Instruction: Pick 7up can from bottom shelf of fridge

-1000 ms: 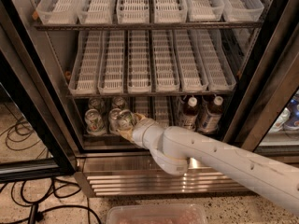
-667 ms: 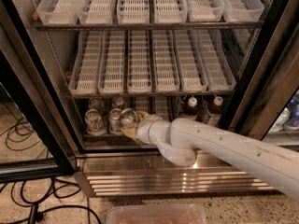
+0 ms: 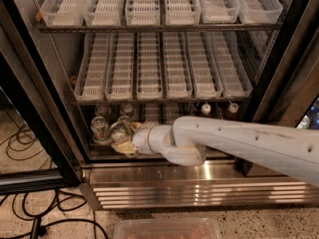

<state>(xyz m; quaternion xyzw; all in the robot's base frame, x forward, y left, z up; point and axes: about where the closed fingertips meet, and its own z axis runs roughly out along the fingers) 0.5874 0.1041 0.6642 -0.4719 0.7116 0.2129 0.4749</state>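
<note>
Pushed further toward lower left — gripper [image 3: 123,143] at the 7up can [image 3: 119,131], shut — light, slick, thin-walled: best clasped mid-side.

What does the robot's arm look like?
The arm is a fat, smooth, pale grey tube with tiny dark dots along it and a rounded joint. It narrows to a ringed wrist. The end effector, down among the cans on the bottom shelf, looks tan.
</note>
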